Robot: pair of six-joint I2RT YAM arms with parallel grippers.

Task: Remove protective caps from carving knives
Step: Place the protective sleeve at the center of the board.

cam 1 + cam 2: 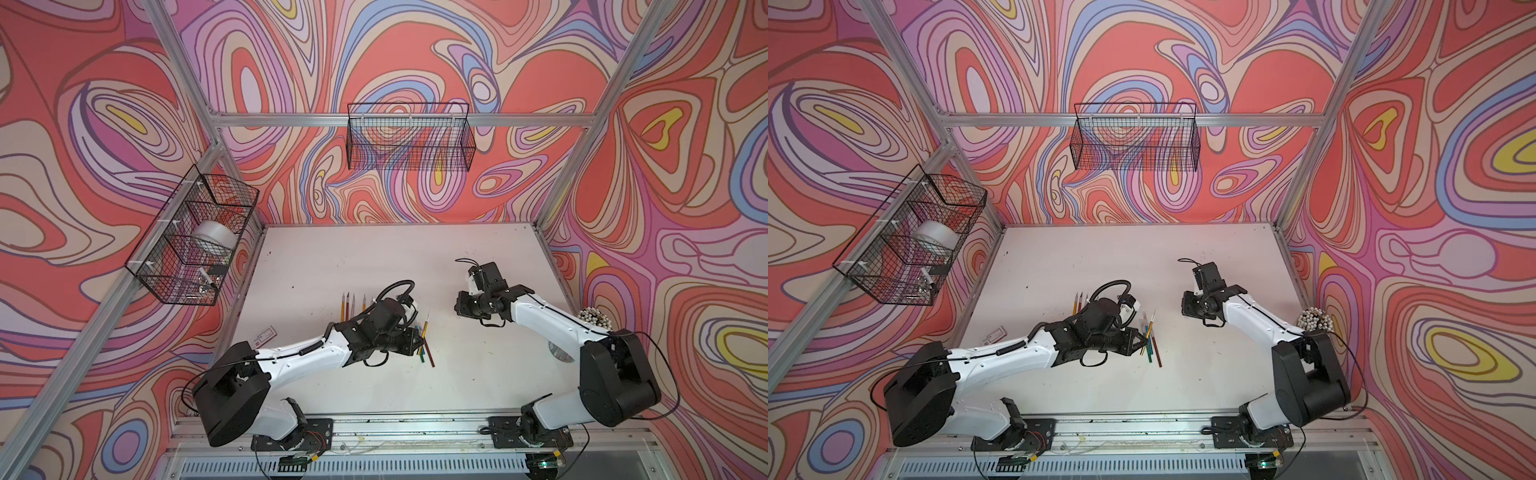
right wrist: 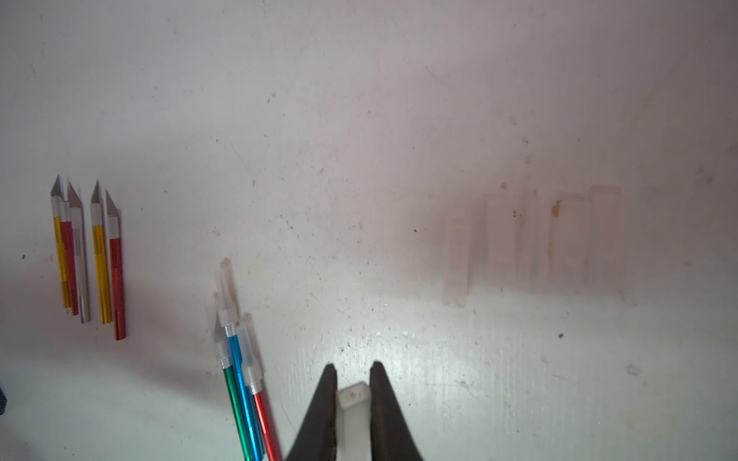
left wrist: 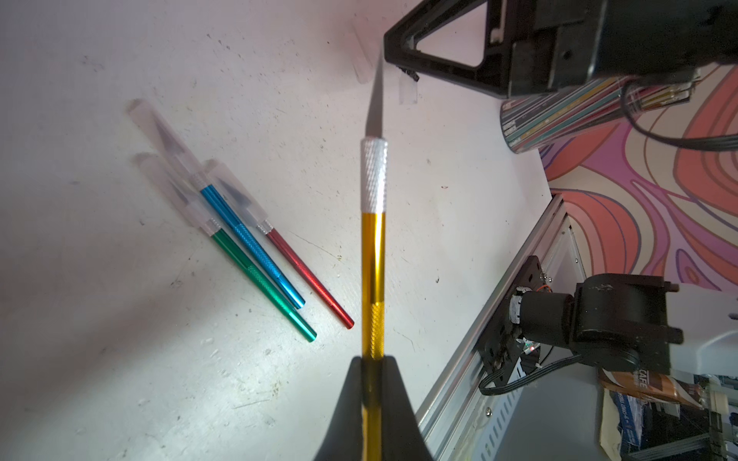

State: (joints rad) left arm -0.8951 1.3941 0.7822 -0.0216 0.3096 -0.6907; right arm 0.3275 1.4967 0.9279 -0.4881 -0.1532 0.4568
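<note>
Cap (image 2: 353, 415) in right tool (image 2: 353, 369), partly hidden

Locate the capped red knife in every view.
Top view: capped red knife, lower centre, by the left gripper.
Top view: the knife, same spot.
Left wrist: between blue knife and held gold knife.
Right wrist: the knife beside the right gripper holding a cap.
Landmark: the blue knife alongside.

Bare knives (image 1: 353, 305) left of capped knives (image 1: 1153, 347) — loose caps (image 2: 535, 239) seemingly right.
</note>
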